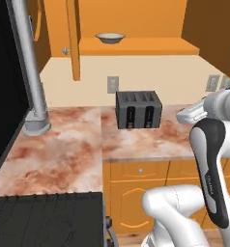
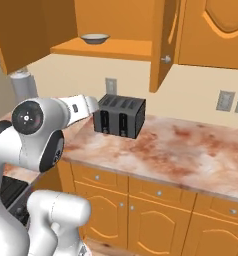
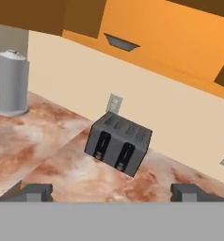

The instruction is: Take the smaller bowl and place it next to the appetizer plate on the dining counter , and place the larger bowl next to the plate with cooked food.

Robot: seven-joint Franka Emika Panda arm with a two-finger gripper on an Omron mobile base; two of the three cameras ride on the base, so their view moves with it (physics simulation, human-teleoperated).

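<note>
A shallow, wide bowl [image 1: 110, 37] of beige-grey with a pale inside sits on the open orange cabinet shelf [image 1: 150, 46], at about twelve o'clock above the toaster [image 1: 138, 109]; in the right base view the bowl [image 2: 95, 38] lies at eleven o'clock from the toaster [image 2: 119, 116]. The toaster is a dark grey box with slots on top and two black panels on its front, standing near the cream wall. It rests on a reddish-brown marbled stone surface [image 1: 64, 149], glossy and mottled, over orange wooden cabinet doors [image 2: 156, 220] with small round knobs. A smooth grey cylindrical pillar [image 1: 32, 82] stands on the surface at nine o'clock from the toaster. Pale outlet plates [image 1: 112, 83] are set in the wall. The claw [image 3: 111, 192] stands wide, holding nothing, its dark fingertips [image 3: 36, 190] spread apart above the surface.
</note>
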